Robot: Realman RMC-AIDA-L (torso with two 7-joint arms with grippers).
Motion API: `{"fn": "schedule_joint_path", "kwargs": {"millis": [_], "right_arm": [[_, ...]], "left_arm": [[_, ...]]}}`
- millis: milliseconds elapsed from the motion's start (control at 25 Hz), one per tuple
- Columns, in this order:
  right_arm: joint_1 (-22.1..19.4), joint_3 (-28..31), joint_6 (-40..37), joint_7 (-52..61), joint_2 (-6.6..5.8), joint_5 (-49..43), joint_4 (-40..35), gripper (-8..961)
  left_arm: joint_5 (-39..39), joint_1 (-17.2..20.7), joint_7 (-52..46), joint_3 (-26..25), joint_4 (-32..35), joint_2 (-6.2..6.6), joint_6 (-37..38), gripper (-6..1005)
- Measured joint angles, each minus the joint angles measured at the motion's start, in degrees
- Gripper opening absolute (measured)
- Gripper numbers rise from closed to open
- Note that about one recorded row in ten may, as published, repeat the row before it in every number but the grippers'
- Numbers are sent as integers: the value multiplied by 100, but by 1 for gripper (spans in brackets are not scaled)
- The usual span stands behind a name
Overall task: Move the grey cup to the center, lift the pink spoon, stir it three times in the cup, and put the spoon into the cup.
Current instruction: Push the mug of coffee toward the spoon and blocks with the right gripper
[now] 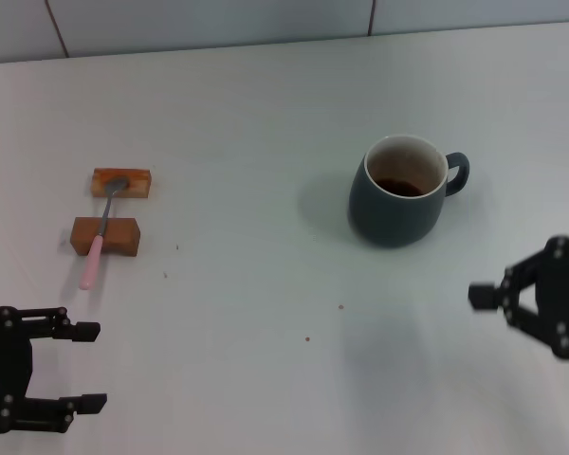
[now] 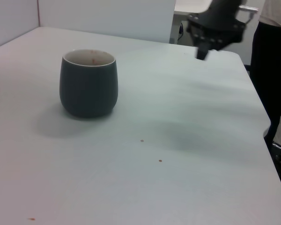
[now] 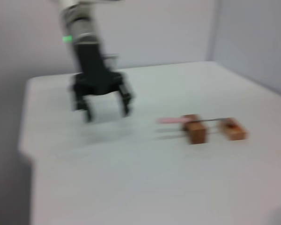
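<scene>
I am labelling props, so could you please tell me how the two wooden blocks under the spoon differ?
The farther brown wooden block holds the grey metal spoon bowl, while the nearer brown wooden block supports the stem of the slim pink-handled spoon. The farther block looks lighter orange and flatter, the nearer one darker and taller. Both lie crosswise under the spoon on the white table.

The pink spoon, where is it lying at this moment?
In the head view the pink spoon lies on the table's left side, resting across two wooden blocks, ahead of the open left gripper and far from the grey cup.

White table point(image 1: 266, 379) bears grey cup point(image 1: 398, 194), wooden blocks point(image 1: 105, 236).
</scene>
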Motion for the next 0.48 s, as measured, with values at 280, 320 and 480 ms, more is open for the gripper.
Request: {"fn": "schedule_joint_path", "kwargs": {"millis": [280, 320, 480], "right_arm": [[-1, 263, 940, 553, -11, 118, 23, -2], [1, 278, 1107, 620, -12, 117, 23, -2], [-6, 282, 1837, 899, -10, 103, 23, -2]], "left_arm": [[-9, 0, 0, 0, 0, -14, -11, 769], [-18, 4, 0, 0, 0, -15, -16, 769], [-26, 4, -3, 0, 0, -26, -17, 769]]}}
